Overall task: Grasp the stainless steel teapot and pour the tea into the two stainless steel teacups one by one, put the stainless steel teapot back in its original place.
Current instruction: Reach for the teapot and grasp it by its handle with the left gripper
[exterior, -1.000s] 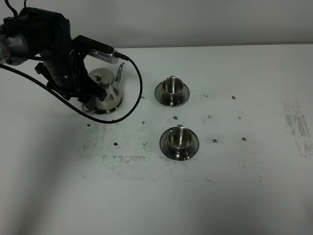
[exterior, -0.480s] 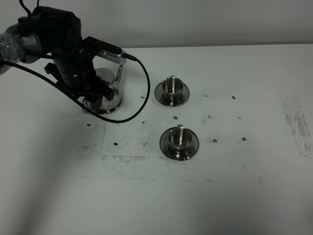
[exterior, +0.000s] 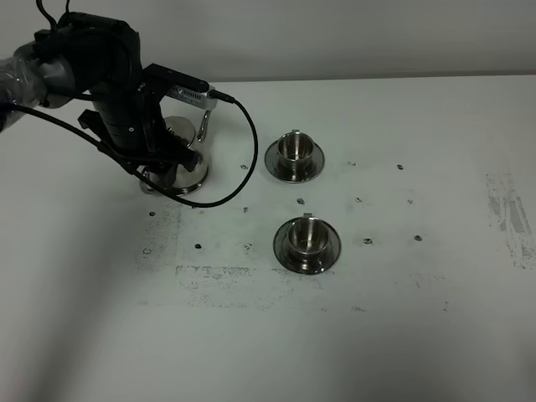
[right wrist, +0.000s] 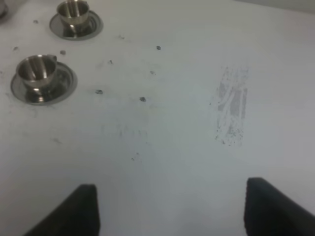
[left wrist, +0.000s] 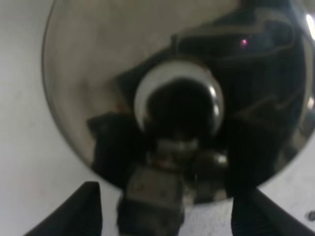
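The left end effector (left wrist: 170, 211) is being held open directly over the stainless steel teapot (exterior: 191, 167). Its 2 fingers are spread to the lower corners of the left wrist view, and nothing is being clamped between them. The lid knob (left wrist: 178, 101) is filling the middle of that view, blurred by closeness. Whether the loop handle is lying between the fingers cannot be told.

In the exterior high view the teapot is standing upright in the upper left of the frame. It is largely covered by the black arm, with its spout (exterior: 205, 126) pointing toward the upper right. A shiny rim is showing beneath its base, judged to be its round saucer (exterior: 177, 191).

The 2 teacups are standing right of centre, well apart from the teapot: the upper teacup (exterior: 294, 148) and, below it in the frame, the lower teacup (exterior: 306, 237). The right end effector (right wrist: 172, 209) is being held open over bare surface (exterior: 402, 318), outside the exterior frame.

The step in hand is judged to be the grasp of the teapot; nothing is being poured yet. What is being called for next is a squaring of the fingers on the handle and a firm closing. A lift clear of the saucer is then needed, followed by a carry toward 1 teacup with the spout leading.
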